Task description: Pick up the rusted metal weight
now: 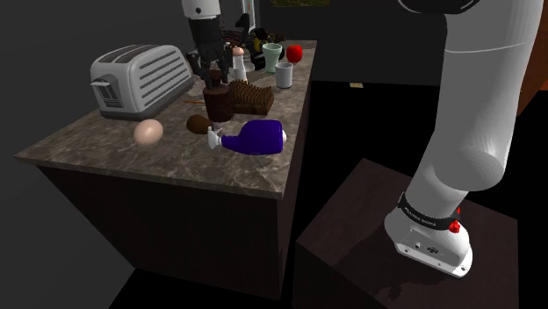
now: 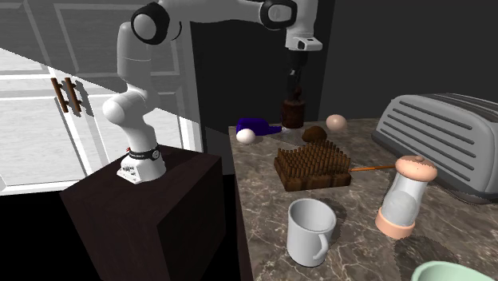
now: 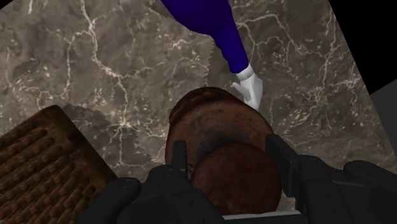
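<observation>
The rusted weight [image 3: 213, 130] hangs upright in the gripper, above the marble countertop [image 1: 105, 145]. Its round top knob sits between the two black fingers [image 3: 178, 162], which stand close in, one on each side of the knob. A thin gap shows on one side. On the other side the finger overlaps the knob's edge. The weight is lifted, and its base is clear of the stone. In the shoulder view the gripper [image 1: 212, 75] hangs straight down over the weight [image 1: 219, 101], and the second exterior view shows the gripper [image 2: 296, 89] and weight [image 2: 294, 113] the same way.

From the wrist, the knob hides much of the weight's body. Just beside the weight lies a blue spray bottle [image 3: 213, 25] on its side, white nozzle toward the weight. A bristle brush [image 2: 313, 165] lies on the weight's other side. A small brown lump [image 1: 198, 124] near the weight is too dim to name. An egg [image 1: 148, 132] and a silver toaster [image 1: 140, 77] lie farther from it. Beyond the weight stand a shaker [image 2: 406, 195], a white mug [image 2: 310, 231] and a red apple [image 1: 294, 53]. A green cup [image 2: 447, 273] is cut off by the frame edge.

The arm's dark stand [image 1: 351, 219] sits beside the counter, and white panelled doors [image 2: 40, 120] stand behind it.
</observation>
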`<state>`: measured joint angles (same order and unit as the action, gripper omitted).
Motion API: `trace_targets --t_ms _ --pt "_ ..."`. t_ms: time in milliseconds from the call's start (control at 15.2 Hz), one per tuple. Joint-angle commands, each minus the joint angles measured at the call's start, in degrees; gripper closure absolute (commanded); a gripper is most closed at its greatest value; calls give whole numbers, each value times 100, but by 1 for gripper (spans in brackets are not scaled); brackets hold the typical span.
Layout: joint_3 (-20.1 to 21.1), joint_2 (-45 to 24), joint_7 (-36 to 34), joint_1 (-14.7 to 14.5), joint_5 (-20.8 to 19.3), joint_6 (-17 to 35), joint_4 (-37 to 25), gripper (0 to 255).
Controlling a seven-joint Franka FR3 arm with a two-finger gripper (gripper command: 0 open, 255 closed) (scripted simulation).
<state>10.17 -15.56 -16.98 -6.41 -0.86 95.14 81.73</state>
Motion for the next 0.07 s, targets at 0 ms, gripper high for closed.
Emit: trace_targets --t_ms 0 --pt "0 -5 0 -1 -1 -48 -55 255"
